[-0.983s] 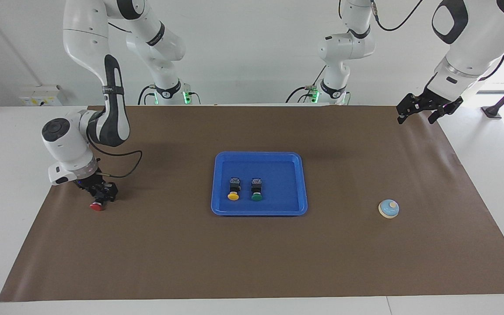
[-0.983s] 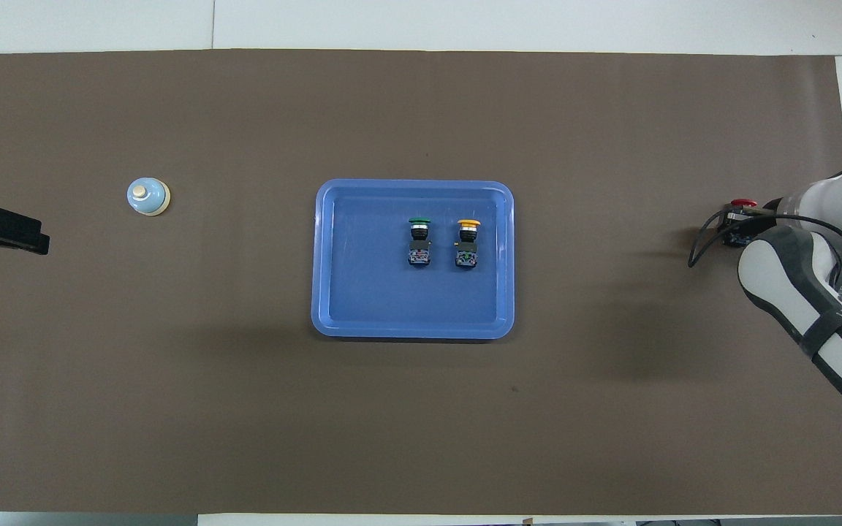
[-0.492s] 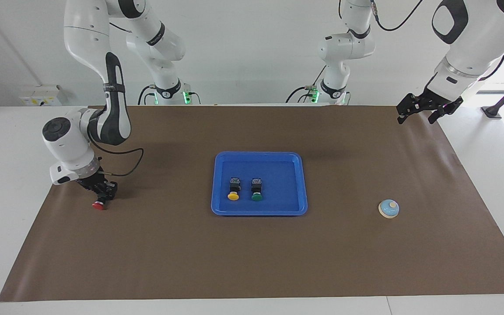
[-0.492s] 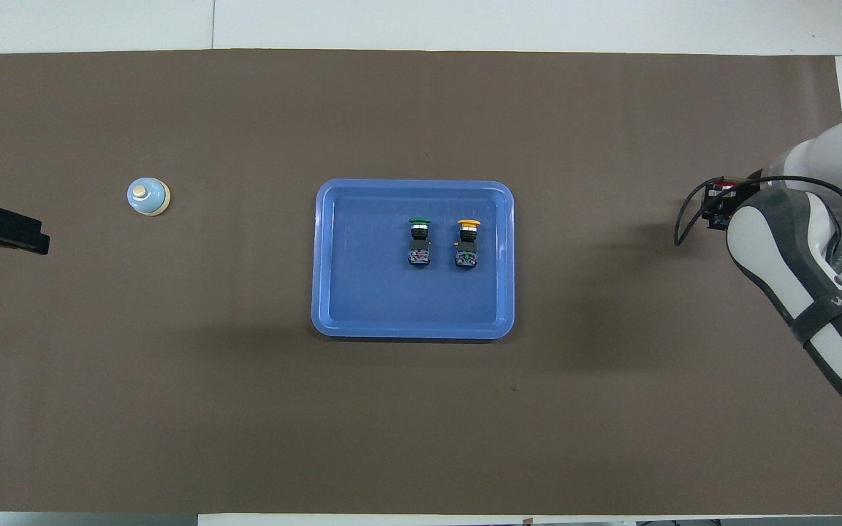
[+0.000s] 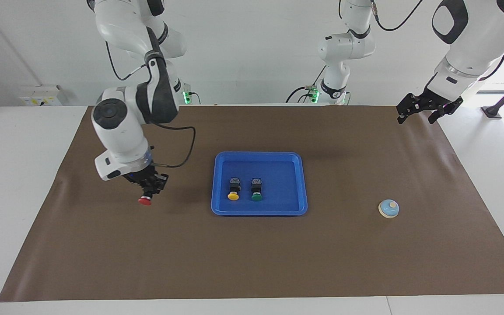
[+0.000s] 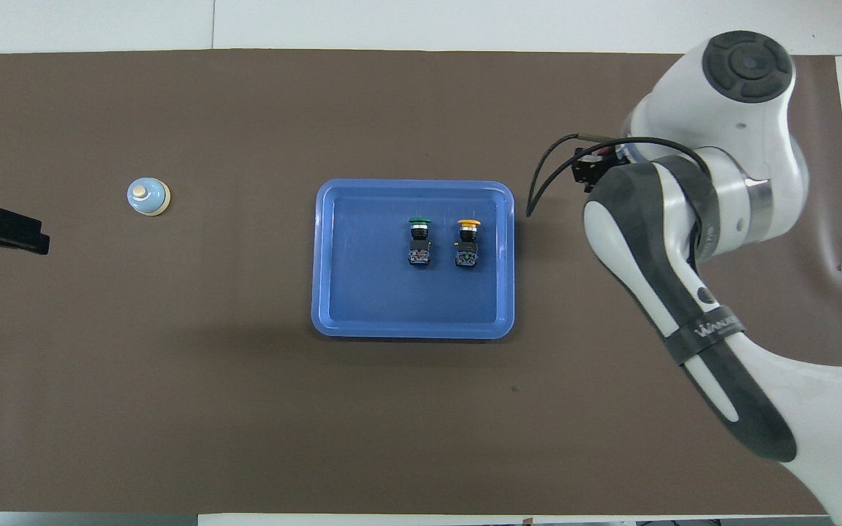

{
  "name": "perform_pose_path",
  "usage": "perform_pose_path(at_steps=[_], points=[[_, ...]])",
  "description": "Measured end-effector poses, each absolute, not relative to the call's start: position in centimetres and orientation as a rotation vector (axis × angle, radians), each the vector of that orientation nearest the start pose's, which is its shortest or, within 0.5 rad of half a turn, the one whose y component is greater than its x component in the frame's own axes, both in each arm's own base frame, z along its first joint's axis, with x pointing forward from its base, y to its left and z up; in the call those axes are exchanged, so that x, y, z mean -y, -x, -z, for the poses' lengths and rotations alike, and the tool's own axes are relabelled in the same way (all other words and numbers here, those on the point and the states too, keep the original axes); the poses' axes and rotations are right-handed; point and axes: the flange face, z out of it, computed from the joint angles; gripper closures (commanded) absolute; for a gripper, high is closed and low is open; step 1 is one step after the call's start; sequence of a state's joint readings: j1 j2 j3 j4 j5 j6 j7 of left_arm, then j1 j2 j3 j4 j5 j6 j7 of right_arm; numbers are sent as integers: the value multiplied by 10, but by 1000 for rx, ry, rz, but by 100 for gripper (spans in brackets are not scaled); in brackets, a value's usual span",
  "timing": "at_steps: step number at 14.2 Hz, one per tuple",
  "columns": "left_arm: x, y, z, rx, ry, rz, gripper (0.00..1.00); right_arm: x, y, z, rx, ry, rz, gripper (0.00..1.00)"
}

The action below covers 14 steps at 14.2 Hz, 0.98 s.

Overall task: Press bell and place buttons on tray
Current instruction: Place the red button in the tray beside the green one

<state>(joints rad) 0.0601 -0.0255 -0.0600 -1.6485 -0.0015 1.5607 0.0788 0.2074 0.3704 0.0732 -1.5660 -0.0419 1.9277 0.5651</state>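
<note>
Your right gripper (image 5: 148, 190) is clamped on the red button (image 5: 145, 201), which hangs cap-down in the air over the brown mat (image 5: 252, 262), between the mat's edge at the right arm's end and the tray (image 5: 259, 211). In the overhead view the right arm's own body hides that button.

You have the blue tray at the middle of the desk, with the yellow button (image 5: 233, 190) and the green button (image 5: 257, 190) lying side by side inside it, caps pointing away from the robots; the yellow one is toward the right arm's end.

Your bell (image 5: 388, 208) stands on the mat toward the left arm's end, well apart from the tray.

Your left gripper (image 5: 428, 107) waits with its fingers spread wide and holding nothing, over the middle of the mat's edge at the left arm's end.
</note>
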Motion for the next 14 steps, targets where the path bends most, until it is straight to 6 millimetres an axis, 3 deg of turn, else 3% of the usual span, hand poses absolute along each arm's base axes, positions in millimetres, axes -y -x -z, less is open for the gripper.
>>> perform_pose_path(at_steps=[4,8,11,14], points=[[1,-543,-601,-124,3140,-98,0,-303,-632,-431,-489,3089,-51,100],[1,-543,-601,-124,3140,-98,0,-399,-603,-395,-435,3100,-76,100],[1,-543,-601,-124,3140,-98,0,-442,-582,-376,-373,3103,-68,100],[1,-543,-601,-124,3140,-98,0,-465,-572,-351,-323,3100,-59,100]])
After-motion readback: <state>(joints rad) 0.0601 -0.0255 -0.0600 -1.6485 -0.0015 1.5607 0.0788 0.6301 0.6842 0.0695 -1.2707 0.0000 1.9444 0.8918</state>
